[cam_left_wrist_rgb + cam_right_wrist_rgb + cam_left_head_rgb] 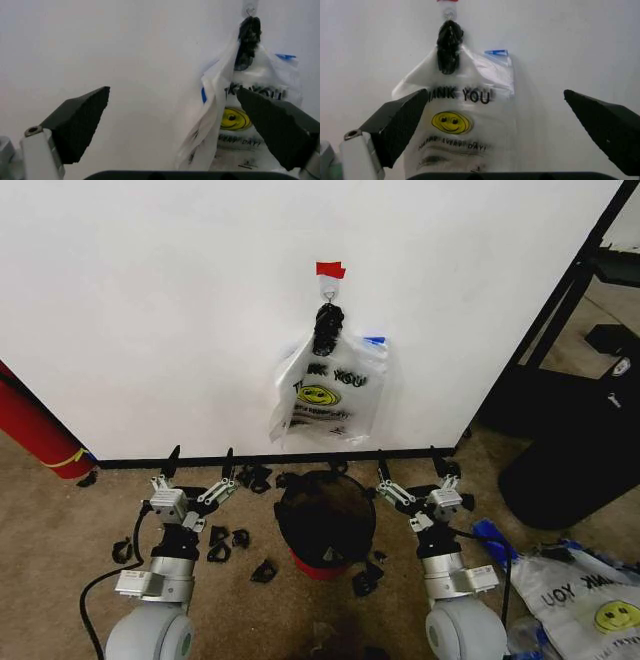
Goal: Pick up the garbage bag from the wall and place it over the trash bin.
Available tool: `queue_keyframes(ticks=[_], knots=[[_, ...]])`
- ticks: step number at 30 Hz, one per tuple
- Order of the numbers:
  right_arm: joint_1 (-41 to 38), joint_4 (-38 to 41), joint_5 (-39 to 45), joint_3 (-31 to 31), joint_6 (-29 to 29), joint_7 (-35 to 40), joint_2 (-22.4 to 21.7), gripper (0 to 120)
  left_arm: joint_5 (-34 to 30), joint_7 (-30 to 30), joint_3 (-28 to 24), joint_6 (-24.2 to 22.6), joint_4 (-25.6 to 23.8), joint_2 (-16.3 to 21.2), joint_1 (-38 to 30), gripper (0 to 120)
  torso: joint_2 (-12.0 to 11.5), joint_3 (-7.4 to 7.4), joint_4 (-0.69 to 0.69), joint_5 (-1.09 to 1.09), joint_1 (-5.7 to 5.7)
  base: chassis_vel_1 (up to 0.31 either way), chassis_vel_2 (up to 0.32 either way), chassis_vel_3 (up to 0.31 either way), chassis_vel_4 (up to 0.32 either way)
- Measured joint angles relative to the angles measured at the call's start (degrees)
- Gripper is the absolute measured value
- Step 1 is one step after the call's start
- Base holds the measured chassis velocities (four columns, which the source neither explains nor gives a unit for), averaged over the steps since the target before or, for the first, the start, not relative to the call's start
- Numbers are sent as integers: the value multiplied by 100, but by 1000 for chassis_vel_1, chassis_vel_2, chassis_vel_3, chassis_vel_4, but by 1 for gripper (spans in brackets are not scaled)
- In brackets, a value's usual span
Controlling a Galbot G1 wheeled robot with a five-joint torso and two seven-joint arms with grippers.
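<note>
- A plain white wall [180,310] with a black baseboard fills the upper part of the head view; a piece of red tape [330,270] sits above a small hook [329,292].
- From the hook hangs a white "THANK YOU" smiley bag [322,395], tied at the top by a dark bunched strip.
- The garbage bag [374,350], thin and see-through with a bright blue strip at its upper corner, is this smiley bag, hanging against the wall.
- The trash bin [325,525], small, round and black with a red base, stands on the carpet just below the bag, between the two arms.
- The left gripper [200,465] is held low on the left of the bin, its forearm rising from the bottom edge and pointing at the wall; its fingers are spread wide and hold nothing.
- The right gripper [410,465] mirrors it on the right of the bin, likewise spread wide and holding nothing.
- Another smiley bag [585,600] lies on the floor at the far right.
</note>
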State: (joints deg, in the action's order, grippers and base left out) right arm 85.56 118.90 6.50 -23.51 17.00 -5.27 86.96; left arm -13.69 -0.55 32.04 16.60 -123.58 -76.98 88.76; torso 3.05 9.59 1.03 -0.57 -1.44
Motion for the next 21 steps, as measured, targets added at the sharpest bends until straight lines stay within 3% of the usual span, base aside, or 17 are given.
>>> queue_keyframes(ticks=[21], knots=[[-174,-186,506,182,-83,106,-19,100,58,-26,-45,43,30,-6,20,100,0,0,0,0,0,0,0,0,0]])
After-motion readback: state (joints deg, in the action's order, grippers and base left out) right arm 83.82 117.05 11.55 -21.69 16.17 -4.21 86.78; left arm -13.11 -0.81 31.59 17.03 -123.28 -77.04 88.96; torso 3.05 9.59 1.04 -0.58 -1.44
